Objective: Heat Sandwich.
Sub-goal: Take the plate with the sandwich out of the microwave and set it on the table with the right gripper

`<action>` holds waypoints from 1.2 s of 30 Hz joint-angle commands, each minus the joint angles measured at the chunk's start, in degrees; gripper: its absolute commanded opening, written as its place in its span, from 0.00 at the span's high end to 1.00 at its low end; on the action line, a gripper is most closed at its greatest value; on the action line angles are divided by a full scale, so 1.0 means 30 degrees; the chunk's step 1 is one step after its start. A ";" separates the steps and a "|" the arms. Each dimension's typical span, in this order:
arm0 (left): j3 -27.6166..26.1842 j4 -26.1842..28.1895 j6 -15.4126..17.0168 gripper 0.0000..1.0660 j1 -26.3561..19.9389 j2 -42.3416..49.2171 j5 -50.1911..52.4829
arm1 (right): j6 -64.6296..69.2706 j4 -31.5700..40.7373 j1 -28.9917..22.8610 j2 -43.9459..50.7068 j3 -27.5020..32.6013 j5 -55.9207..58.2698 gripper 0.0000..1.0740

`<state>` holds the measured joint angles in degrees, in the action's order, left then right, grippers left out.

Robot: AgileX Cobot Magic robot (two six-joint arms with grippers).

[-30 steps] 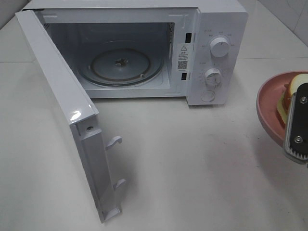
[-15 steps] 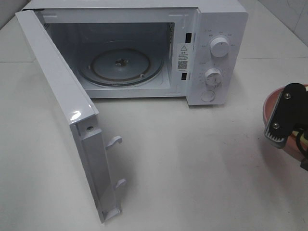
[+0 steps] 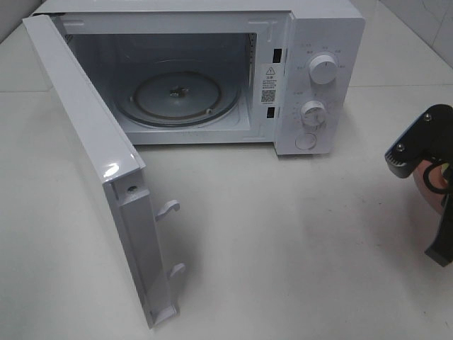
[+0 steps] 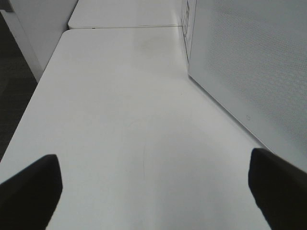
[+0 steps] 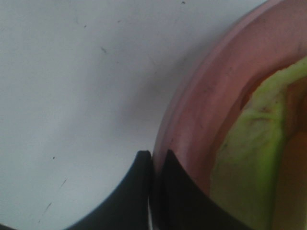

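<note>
Right claw (image 5: 152, 160): clamped on the one pink plate (image 5: 201, 110) rim.
Sandwich (image 5: 249, 153): one, just inside its fingertips.
Left claw (image 4: 153, 187): spread wide.
Microwave (image 3: 311, 42): one, two knobs.

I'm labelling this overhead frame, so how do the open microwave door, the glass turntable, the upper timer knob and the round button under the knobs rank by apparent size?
1. microwave door, nearest the camera, so flattered
2. glass turntable
3. upper knob
4. round button, slightly smaller than the knob
</note>
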<state>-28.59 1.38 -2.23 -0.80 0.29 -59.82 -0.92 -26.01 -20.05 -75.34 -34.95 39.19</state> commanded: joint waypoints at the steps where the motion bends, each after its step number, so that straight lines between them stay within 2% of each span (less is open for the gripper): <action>1: 0.0057 0.0076 0.0000 0.06 0.0000 0.0477 0.0153 | 0.0859 -0.0707 0.0898 -0.0745 -0.0783 -0.0229 1.00; 14: 0.0057 0.0057 0.0000 0.06 0.0000 0.0477 0.0153 | 0.2292 -0.0726 0.3228 -0.2521 -0.2082 -0.0516 1.00; 23: 0.0057 0.0057 0.0000 0.06 0.0000 0.0477 0.0153 | 0.3724 -0.1108 0.4698 -0.3304 -0.2177 -0.1967 1.00; 36: 0.0057 0.0057 0.0000 0.06 0.0000 0.0477 0.0153 | 0.5118 -0.1776 0.5157 -0.5080 -0.2158 -0.3953 1.00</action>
<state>-28.59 1.38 -2.23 -0.80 0.29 -59.82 13.98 -29.74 -4.98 -90.58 -41.02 27.96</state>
